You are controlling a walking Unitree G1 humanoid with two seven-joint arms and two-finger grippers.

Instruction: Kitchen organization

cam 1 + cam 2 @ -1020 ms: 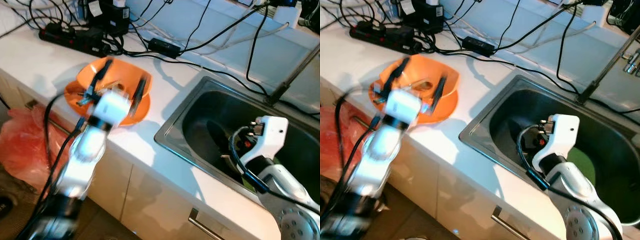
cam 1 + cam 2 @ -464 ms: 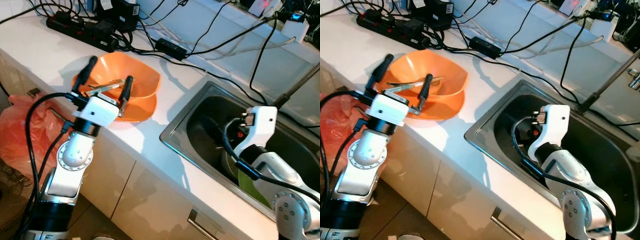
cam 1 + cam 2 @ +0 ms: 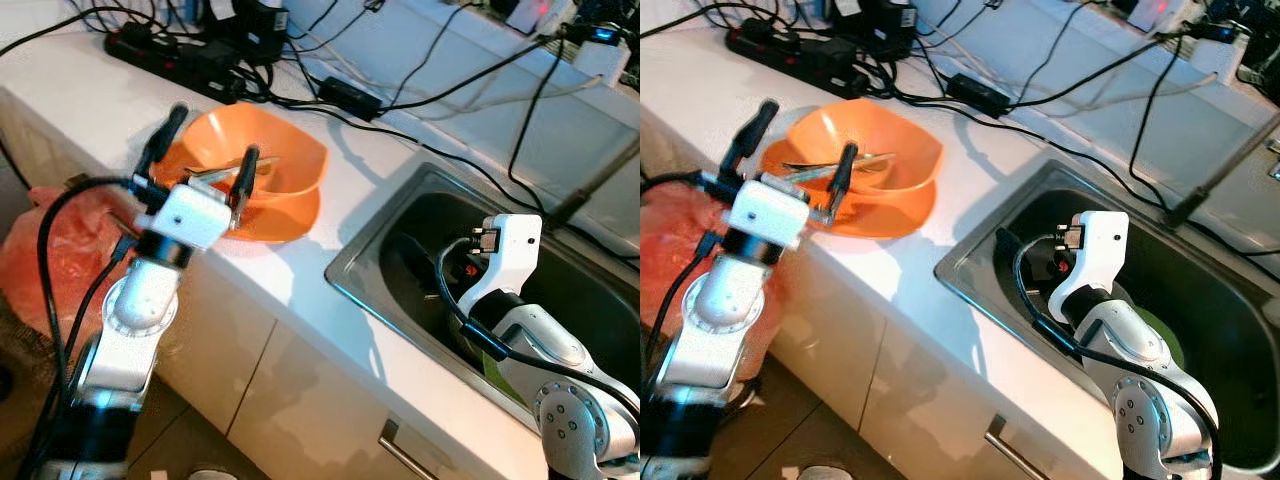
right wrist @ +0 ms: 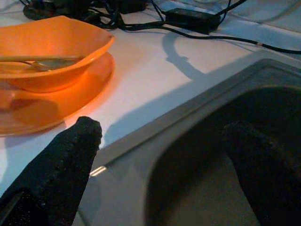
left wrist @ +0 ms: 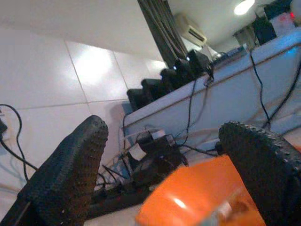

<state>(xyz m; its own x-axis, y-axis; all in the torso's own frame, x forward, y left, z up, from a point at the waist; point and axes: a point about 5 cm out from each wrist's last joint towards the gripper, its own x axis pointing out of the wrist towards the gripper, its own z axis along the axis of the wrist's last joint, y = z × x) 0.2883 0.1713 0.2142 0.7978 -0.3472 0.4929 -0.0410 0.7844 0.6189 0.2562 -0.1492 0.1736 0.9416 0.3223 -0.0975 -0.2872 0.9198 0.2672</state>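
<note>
At the near edge of the worktop (image 3: 300, 270), the left pincer (image 3: 205, 150) hangs with its two black fingers spread wide and nothing between them, just in front of the orange bowl (image 3: 265, 160). A second ago this arm was a blur low against the bowl; it is sharp now and the fingers stand a little nearer the worktop's front edge than half a second ago. The whole picture has slid as the head moved.

The orange bowl sits on an orange plate (image 3: 270, 222), and thin metal utensils (image 3: 830, 166) lie across its hollow; one of them is a spoon. Left of the bowl and lower, beside the cabinet front, a red plastic bag (image 3: 45, 260) is cut off by the picture's edge.

Right of the bowl, the steel sink (image 3: 985, 240) is sunk into the worktop. The right pincer (image 4: 160, 155) reaches over its near rim, fingers set wide apart and empty; a black finger shows beside its white wrist, dark against the basin. A green shape (image 3: 1165, 340) in the basin is mostly hidden behind the arm.

Behind the bowl, a black power strip (image 3: 165, 60) and tangled cables (image 3: 420, 60) run along the back of the worktop.
</note>
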